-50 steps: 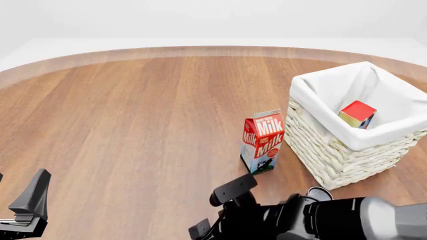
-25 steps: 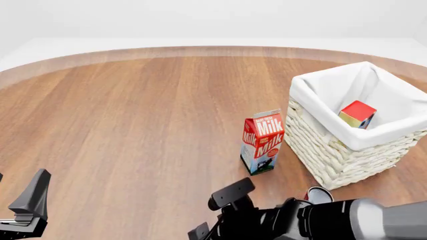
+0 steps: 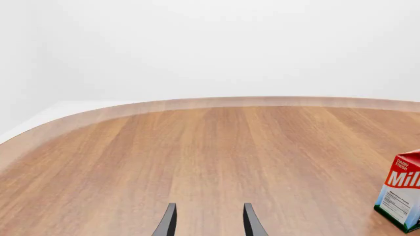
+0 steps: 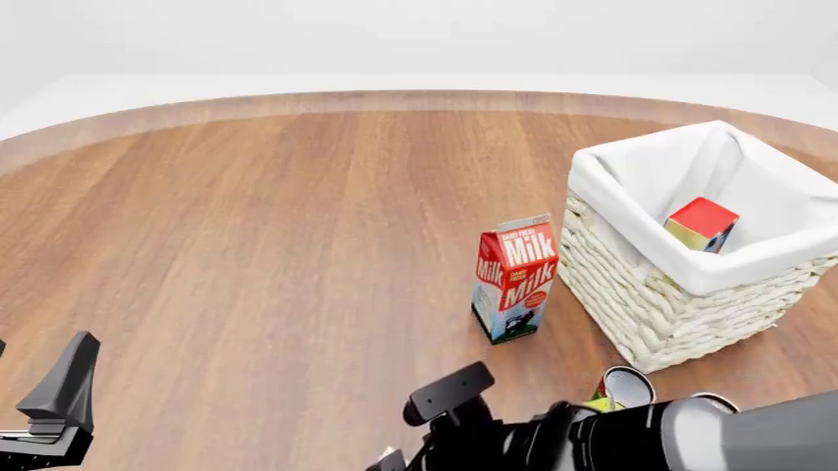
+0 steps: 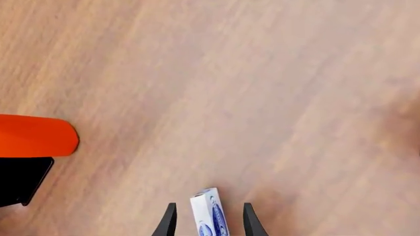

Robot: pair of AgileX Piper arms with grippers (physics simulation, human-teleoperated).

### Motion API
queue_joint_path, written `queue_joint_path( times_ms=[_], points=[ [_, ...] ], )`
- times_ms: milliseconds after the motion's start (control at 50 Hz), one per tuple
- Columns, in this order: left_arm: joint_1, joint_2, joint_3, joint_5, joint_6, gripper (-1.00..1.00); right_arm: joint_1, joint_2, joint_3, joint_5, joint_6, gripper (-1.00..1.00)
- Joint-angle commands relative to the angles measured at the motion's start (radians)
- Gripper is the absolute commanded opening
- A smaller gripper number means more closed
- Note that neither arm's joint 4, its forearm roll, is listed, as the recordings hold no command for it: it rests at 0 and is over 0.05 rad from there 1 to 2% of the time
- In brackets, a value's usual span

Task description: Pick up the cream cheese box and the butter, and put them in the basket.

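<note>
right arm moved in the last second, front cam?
Yes. Against the still milk carton, the right arm has sunk toward the near table edge, uncovering a can by the basket.

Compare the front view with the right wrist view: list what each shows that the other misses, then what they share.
Only the front view shows the basket with the butter inside it, the upright milk carton beside the basket, a can near the right arm, and part of the left claw. Only the right wrist view shows the cream cheese box between the right claw fingers, which have not closed on it, plus an orange part at the picture's edge. Both show the wooden table.
</note>
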Motion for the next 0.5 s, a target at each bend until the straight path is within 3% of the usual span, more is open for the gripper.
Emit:
queue_joint_path(
  times_ms=[20, 500],
  points=[
    [0.000, 0.000, 0.000, 0.000, 0.000, 1.00, 0.010, 0.021, 0.000, -0.016, 0.009, 1.00],
    [0.000, 0.000, 0.000, 0.000, 0.000, 1.00, 0.020, 0.058, 0.003, -0.046, 0.017, 1.00]
  ],
)
